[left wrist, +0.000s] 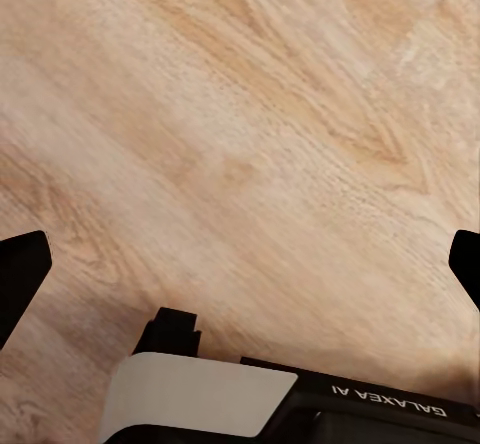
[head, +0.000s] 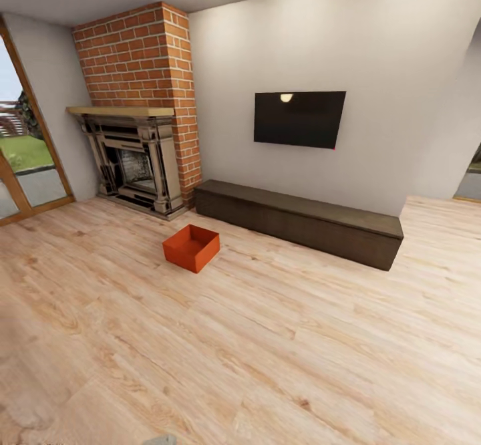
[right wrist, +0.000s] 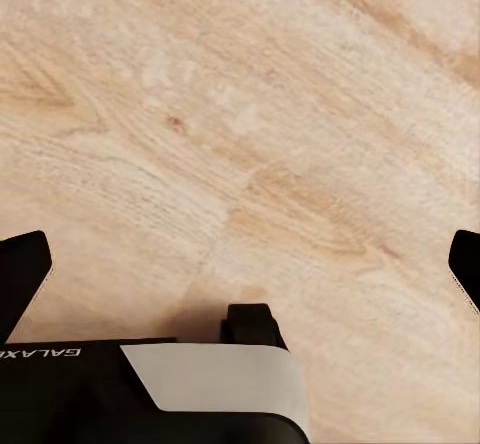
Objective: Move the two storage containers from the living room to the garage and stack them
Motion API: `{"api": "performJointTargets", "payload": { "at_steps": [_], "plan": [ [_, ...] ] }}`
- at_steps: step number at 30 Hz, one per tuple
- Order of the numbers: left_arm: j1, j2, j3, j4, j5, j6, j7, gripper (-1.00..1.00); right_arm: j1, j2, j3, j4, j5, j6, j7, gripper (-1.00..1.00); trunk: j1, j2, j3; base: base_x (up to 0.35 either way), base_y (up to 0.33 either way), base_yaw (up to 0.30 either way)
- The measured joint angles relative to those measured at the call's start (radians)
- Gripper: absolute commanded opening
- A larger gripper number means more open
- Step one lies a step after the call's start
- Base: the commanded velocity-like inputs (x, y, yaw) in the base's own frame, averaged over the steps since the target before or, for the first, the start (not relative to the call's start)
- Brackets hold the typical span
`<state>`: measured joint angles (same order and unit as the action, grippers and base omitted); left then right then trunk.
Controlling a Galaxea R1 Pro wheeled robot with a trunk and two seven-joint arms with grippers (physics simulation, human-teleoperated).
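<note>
Wrist views showed the left gripper [left wrist: 240, 264] and right gripper [right wrist: 240, 264], both marked GALAXEA, spread wide and empty above bare wood-plank floor [left wrist: 250, 114], while ahead in the head view one storage container [head: 192, 247] sat at eleven o'clock, open floor around it, before the bench [head: 300, 221], fireplace [head: 133, 164] and TV [head: 299, 119].

We see a matt, light wood-plank floor [head: 280, 338] with clear grain. On it, before the rough red-brick fireplace [head: 137, 64], sits a smooth, plastic-looking orange bin [head: 192, 247]. The bench [head: 300, 221] beside looks like dull dark wood; the TV [head: 299, 119] above it is glossy black.
</note>
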<state>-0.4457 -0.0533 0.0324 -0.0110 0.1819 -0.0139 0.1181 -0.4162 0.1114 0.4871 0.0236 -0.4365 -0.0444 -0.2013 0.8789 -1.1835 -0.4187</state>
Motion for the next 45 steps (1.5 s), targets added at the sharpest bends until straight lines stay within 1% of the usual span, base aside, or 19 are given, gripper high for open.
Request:
{"api": "performJointTargets", "payload": {
  "at_steps": [22, 30, 45],
  "plan": [
    [0.0, 0.0, -0.001, 0.0, 0.0, 0.0, -0.001, 1.0, 0.0, 0.0, 0.0, 0.0, 0.0, 0.0, 0.0, 1.0, 0.0, 0.0, 0.0, 0.323, 0.0, 0.25],
    [0.0, -0.002, 0.0, 0.0, 0.0, 0.001, 0.0, 1.0, 0.0, -0.002, 0.0, 0.0, 0.0, 0.0, 0.0, 1.0, 0.0, 0.0, 0.0, 0.164, 0.019, 0.03],
    [0.0, 0.0, -0.001, 0.0, 0.0, 0.001, -0.001, 1.0, 0.0, 0.0, 0.0, 0.0, -0.001, 0.0, 0.0, 1.0, 0.0, 0.0, 0.0, 0.326, 0.005, 0.0]
  ]
}}
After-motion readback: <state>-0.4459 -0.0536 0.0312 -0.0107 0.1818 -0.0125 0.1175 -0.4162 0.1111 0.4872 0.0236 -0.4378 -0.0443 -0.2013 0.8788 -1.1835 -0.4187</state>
